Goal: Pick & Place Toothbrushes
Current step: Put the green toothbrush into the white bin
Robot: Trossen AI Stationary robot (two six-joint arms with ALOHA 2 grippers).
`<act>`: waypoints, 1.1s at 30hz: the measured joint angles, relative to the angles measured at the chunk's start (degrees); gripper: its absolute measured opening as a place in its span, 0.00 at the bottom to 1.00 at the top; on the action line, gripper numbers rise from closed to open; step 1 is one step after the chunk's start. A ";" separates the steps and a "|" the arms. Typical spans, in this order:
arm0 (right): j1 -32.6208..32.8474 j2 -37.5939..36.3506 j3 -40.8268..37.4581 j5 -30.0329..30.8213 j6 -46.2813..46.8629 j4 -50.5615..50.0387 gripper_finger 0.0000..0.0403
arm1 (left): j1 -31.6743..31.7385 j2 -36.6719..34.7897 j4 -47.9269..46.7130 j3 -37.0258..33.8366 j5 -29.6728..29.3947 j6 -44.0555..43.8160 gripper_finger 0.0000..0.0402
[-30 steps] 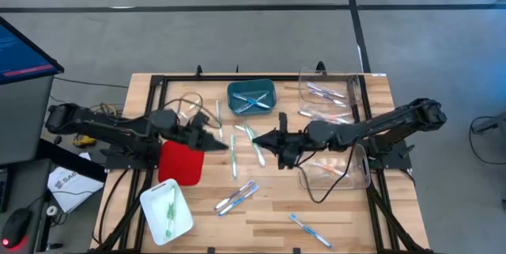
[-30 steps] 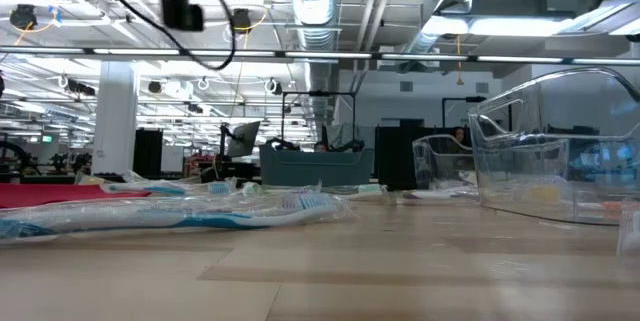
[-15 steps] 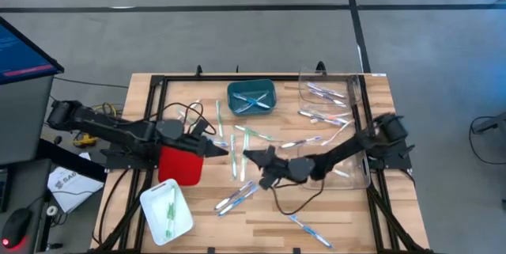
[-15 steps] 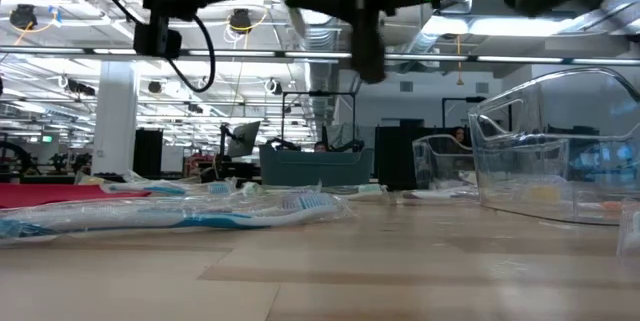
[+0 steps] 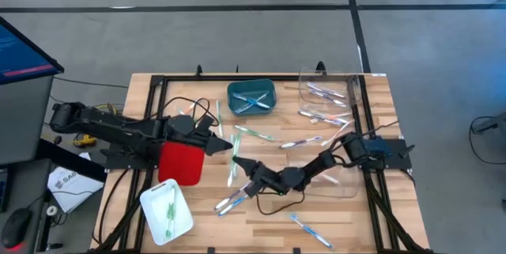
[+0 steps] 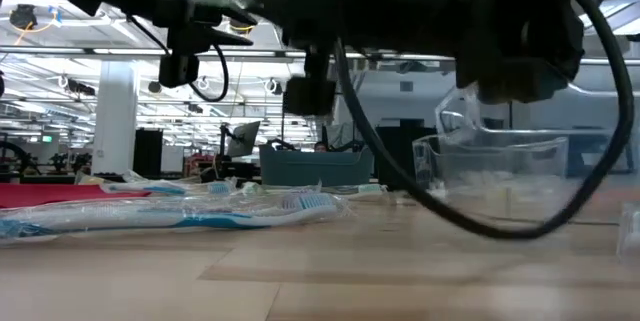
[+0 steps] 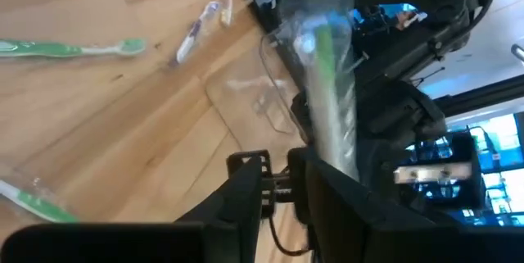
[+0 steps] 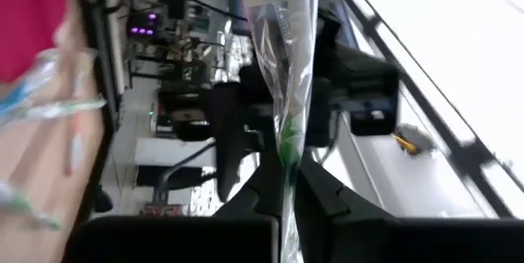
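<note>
Centre of the high view: the left gripper (image 5: 227, 145) is reached in from the left edge of the frame, and its fingers are part open and empty (the left wrist view shows a green toothbrush (image 5: 232, 165) in a clear wrapper beyond them). The right gripper (image 5: 239, 167) is stretched low across the table (image 5: 356, 222) from the right and is placed just below and right of the left one. Its fingers are pressed together on a wrapped green brush, by all appearances the same one, and the brush is gripped by this gripper alone above the wood.

Around them, loose toothbrushes (image 5: 236, 199) are scattered over the middle and lower part of the frame. A few are seen in the teal bin (image 5: 251, 85) at upper centre, more in the clear containers (image 5: 349, 88) at upper right. Green ones are laid in the white tray (image 5: 150, 200) at lower left, just below the red mat (image 5: 180, 165).
</note>
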 joint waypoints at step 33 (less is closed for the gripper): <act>0.53 -5.94 -1.99 1.36 -6.07 -1.47 0.01 | 1.83 -0.02 1.28 0.00 1.95 0.61 0.23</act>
